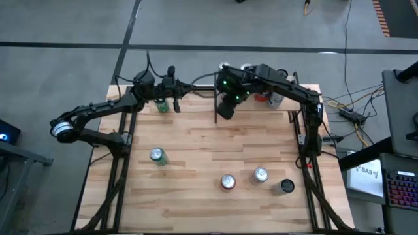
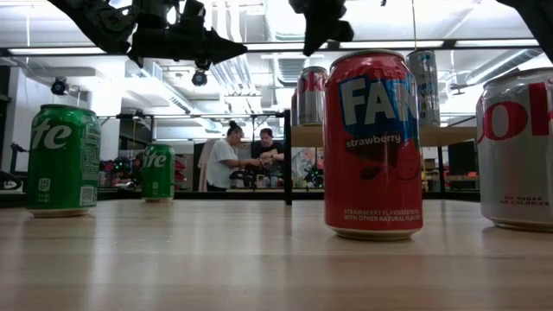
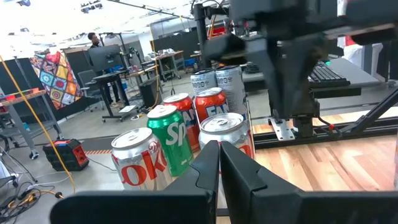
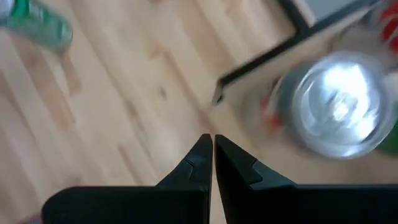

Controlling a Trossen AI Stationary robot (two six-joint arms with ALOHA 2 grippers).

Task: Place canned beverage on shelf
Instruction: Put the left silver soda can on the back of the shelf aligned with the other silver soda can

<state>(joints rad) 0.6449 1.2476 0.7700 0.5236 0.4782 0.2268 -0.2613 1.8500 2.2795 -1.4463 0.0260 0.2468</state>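
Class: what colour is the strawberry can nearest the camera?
Red, with white lettering on a blue patch; the strawberry can shows best in the low view.

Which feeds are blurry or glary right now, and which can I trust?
Right wrist view: motion-smeared, the silver can top and green can are soft, only the shut right claw is crisp. Low view: bright ceiling lights backlight the arms into silhouettes; the Fanta can reads sharp. Left wrist view: cans clear, left claw shut. High view: even, sharp.
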